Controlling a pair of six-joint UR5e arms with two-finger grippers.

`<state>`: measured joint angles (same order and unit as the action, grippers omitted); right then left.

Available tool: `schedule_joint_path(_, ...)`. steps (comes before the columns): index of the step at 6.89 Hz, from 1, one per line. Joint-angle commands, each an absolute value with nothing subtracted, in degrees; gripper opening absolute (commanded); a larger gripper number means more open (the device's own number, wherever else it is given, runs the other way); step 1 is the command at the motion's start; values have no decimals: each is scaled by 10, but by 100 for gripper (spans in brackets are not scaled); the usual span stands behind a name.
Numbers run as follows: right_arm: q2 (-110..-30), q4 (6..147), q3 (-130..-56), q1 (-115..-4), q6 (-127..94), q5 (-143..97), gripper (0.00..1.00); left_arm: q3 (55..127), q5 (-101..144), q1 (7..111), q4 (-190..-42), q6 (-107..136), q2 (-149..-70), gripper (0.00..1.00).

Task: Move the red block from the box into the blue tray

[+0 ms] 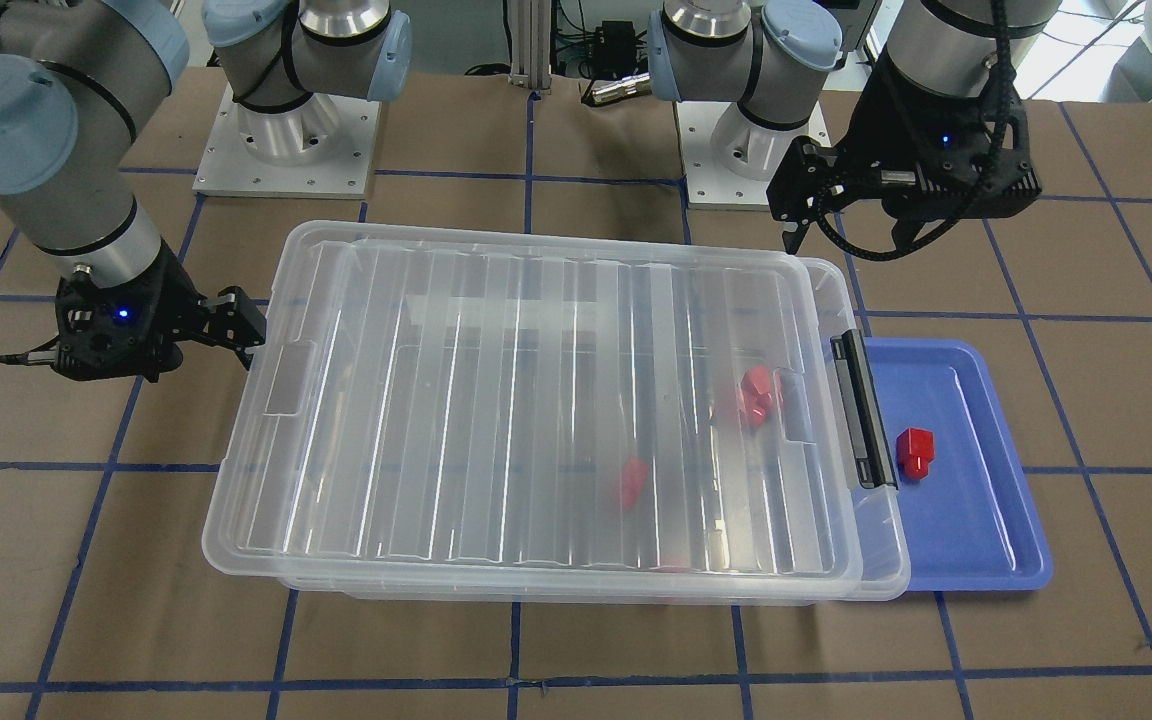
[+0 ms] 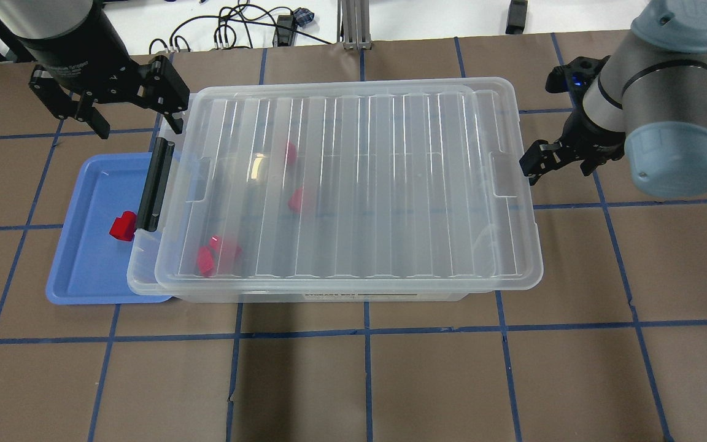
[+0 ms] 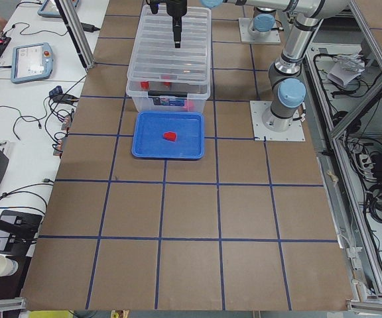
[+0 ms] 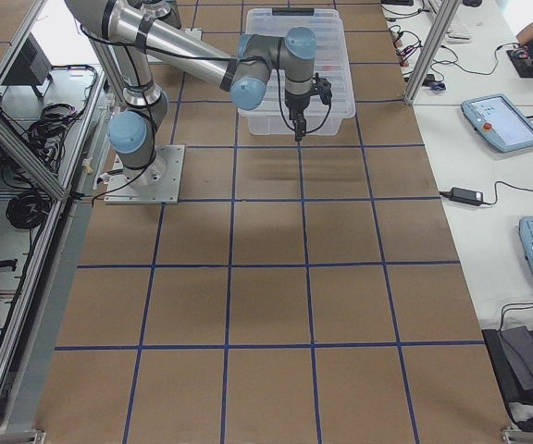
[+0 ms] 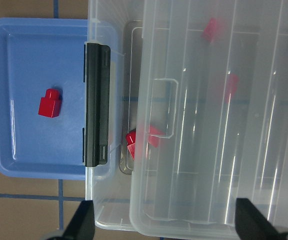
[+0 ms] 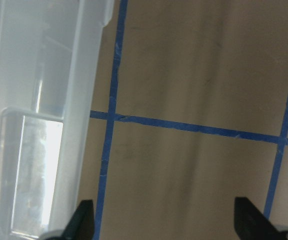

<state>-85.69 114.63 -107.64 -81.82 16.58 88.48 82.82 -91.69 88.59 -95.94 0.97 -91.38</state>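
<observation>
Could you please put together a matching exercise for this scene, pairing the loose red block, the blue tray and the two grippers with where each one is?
Things:
1. red block outside the box
2. blue tray
3. left gripper
4. right gripper

Places:
A. jaws open, above the box's end with the black latch
B. one edge under the box's overhanging rim
C. jaws open, beside the box's plain short end
D. lying in the blue tray

Pairs: 1-D, 2-B, 3-A, 4-C
</observation>
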Motion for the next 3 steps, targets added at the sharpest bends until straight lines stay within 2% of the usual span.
schedule_joint_path(1, -856, 1159, -1078, -846, 142, 884, 100, 829, -916, 886, -959, 10, -912, 100)
schedule_joint_path(3, -854, 1161, -1071, -846, 144, 886, 100, 830, -916, 886, -959, 10, -912, 100)
